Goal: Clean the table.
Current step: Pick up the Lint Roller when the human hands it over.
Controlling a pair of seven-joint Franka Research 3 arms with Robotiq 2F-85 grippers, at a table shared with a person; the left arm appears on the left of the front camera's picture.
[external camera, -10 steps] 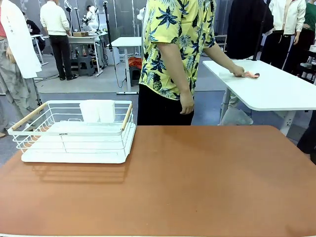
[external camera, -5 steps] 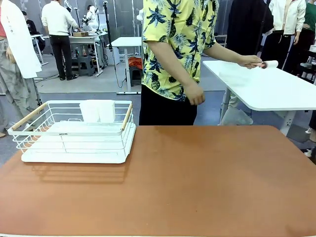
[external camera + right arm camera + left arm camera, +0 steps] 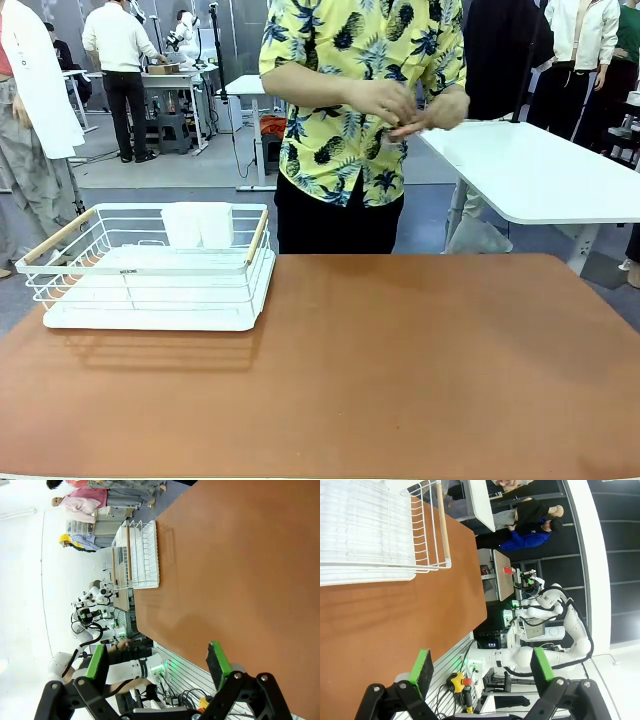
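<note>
Moved: person's hands (image 3: pixel 415 105) — white table (image 3: pixel 540 175) to chest.
Brown table (image 3: pixel 400 370): rigid, slick — wipe top, never lift.
Left gripper (image 3: pixel 482 667), right gripper (image 3: pixel 156 661): spread, empty.

Lower frame, full width: table (image 3: pixel 420 380). Left of frame, on table: rack (image 3: pixel 150 320). Upper centre, behind table: person (image 3: pixel 350 100). Upper right, farther back: second table (image 3: pixel 540 185).

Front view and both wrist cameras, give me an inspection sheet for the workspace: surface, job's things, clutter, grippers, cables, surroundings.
surface: table, reddish-brown top, no marks visible.
job's things: nothing seen besides the table.
clutter: white wire dish rack on the robot's left far side.
grippers: left gripper open, holding nothing; right gripper open, holding nothing.
cables: loose cables below the table's near edge, off the top.
surroundings: person at far side, hands together at chest; white table behind.
</note>
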